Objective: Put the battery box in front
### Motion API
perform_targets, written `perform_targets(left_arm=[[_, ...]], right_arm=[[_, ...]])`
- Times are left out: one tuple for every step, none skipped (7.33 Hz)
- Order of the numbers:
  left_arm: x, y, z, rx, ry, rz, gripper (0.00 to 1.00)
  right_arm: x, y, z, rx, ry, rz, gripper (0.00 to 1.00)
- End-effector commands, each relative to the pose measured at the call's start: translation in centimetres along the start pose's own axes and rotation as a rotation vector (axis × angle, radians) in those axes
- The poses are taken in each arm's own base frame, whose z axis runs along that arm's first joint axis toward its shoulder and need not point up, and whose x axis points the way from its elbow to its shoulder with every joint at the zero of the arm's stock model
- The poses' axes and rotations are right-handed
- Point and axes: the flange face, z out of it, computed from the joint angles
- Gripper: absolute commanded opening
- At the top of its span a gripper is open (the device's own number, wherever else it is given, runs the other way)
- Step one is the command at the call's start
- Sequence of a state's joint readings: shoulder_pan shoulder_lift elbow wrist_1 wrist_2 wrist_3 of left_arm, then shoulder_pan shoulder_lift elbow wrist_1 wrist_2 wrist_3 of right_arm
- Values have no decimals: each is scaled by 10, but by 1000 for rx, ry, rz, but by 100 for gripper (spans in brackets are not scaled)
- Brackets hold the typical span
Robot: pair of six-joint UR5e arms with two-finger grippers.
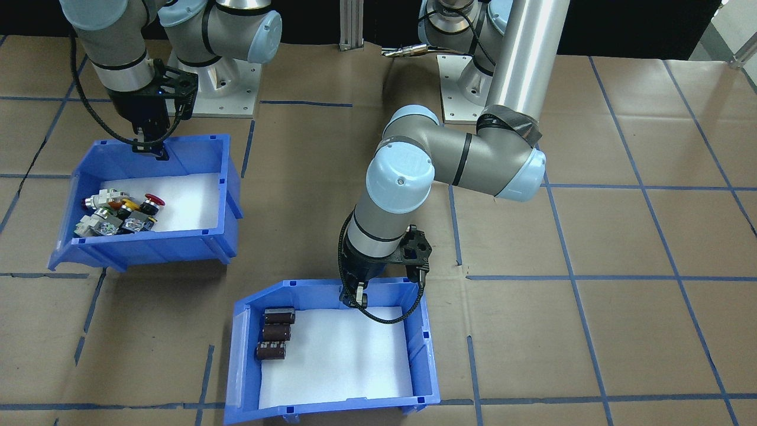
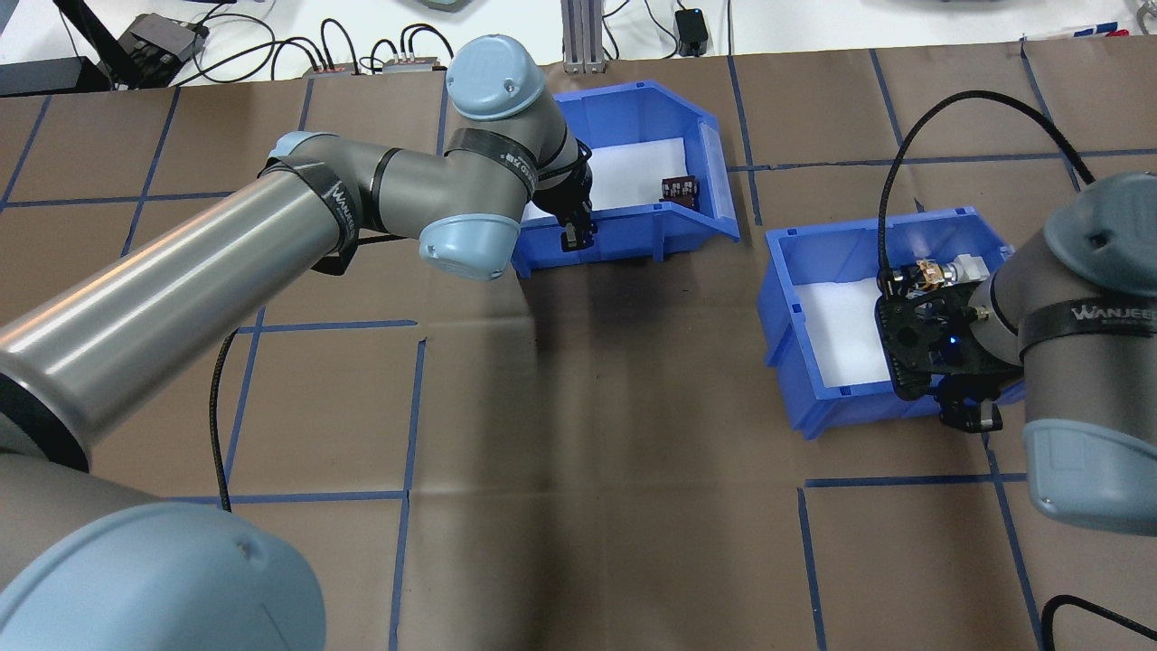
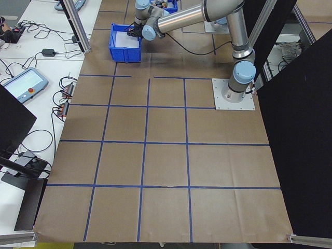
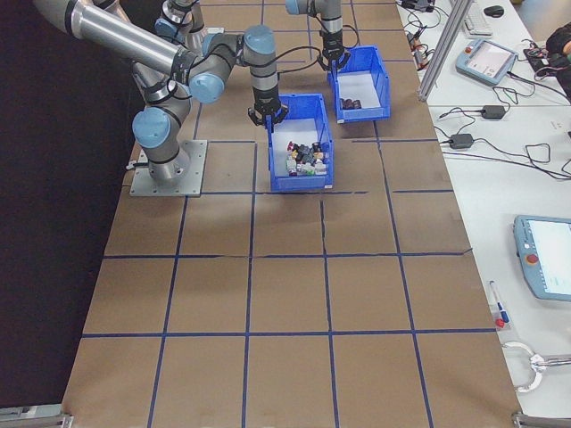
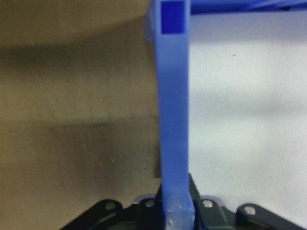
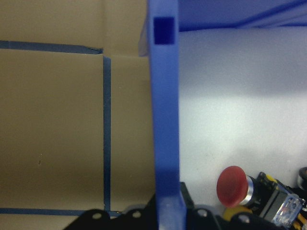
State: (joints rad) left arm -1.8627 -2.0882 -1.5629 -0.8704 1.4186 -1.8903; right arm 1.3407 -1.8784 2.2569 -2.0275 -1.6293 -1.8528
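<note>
battery box [image 1: 331, 355] open front toward robot's right

We are looking at a robotics lab or test cell: two arms bolted by base plates [image 3: 234, 99] to a table [image 3: 166, 155] covered in brown paper with a blue tape grid [image 3: 145, 145]. Along its side we see white benches with teach pendants [image 4: 546, 267], loose cables [image 3: 46, 135] and aluminium frame posts [image 4: 442, 45].
</note>
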Motion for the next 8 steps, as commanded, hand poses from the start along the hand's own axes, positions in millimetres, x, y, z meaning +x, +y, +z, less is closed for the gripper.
perform_targets(left_arm=[[2, -6, -3, 77, -50, -10, 99], [4, -9, -21, 88, -82, -12, 99], [6, -12, -51, 95, -115, 16, 99], [12, -34, -84, 103, -174, 97, 99], [14, -60, -116, 99, -235, 182, 99], [18, -87, -153, 87, -245, 252, 99], [19, -114, -186, 71, -250, 370, 99], [20, -146, -220, 54, -223, 530, 99]], right_arm=[[-18, -17, 9, 26, -6, 40, 0], [-21, -36, 8, 32, -3, 53, 0], [-27, -64, 6, 37, -2, 75, 0], [-34, -87, 5, 40, -4, 84, 0], [-41, -107, 3, 43, -2, 90, 0], [-49, -128, 0, 46, 5, 85, 0], [-53, -145, -1, 49, 9, 96, 0], [-53, -164, 0, 48, 1, 97, 0]])
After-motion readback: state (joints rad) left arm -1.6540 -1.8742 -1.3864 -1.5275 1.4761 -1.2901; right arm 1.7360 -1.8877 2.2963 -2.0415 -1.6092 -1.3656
